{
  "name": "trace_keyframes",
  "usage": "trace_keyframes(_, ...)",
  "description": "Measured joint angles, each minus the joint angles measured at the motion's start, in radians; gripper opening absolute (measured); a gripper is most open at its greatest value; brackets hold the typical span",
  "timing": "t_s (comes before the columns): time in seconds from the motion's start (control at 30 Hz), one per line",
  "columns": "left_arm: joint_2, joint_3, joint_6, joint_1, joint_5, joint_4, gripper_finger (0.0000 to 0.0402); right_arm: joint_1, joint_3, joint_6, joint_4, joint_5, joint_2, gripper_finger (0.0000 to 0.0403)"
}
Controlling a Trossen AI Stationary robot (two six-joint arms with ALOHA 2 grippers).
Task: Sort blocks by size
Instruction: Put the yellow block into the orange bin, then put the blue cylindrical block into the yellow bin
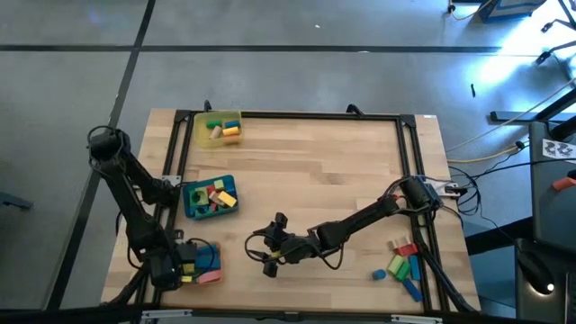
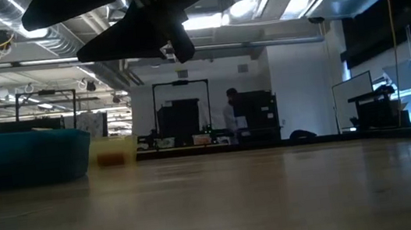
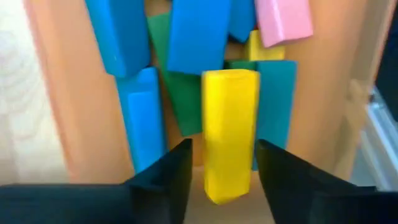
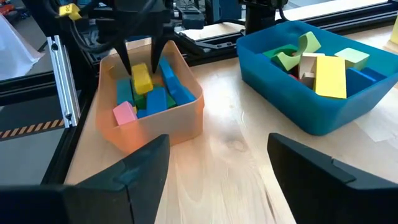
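Left pincer (image 4: 142,57) sits over the orange tray (image 4: 186,118), fingers parted around a yellow block (image 3: 229,134) that stands among the blocks there, looks like mid-release. I'd widen fully, then lift straight up. Right pincer (image 1: 268,255) waits wide, mid-tabletop.

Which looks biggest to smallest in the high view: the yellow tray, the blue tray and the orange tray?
1. blue tray, largest.
2. yellow tray, a bit smaller.
3. orange tray: unsure, since the left gripper and arm cover part of it.
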Motion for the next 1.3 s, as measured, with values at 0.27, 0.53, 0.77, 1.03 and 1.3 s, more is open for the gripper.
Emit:
trace_keyframes(0.27, -0.039, 0.024, 0.033, 0.033, 0.070, -0.040, 0.0206, 0.000, 0.000, 0.000, -0.005, 0.000, 0.000, 0.0273)
trace_keyframes(0.53, -0.175, 0.082, 0.284, 0.045, -0.296, -0.039, 0.0207, 0.000, 0.000, 0.007, 0.009, 0.000, 0.000, 0.0273)
trace_keyframes(0.77, -0.212, 0.048, 0.565, 0.058, -0.709, 0.053, 0.0207, 0.014, 0.000, 0.043, -0.145, -0.050, -0.077, 0.0273)
trace_keyframes(1.03, -0.212, -0.155, 0.845, 0.144, -0.623, 0.580, 0.0208, 0.080, 0.000, 0.247, -0.648, -0.024, -0.286, 0.0273)
trace_keyframes(1.3, -0.210, -0.339, 0.968, 0.276, -0.526, 1.021, 0.0208, 0.169, 0.000, 0.629, -1.076, -0.029, -0.458, 0.0273)
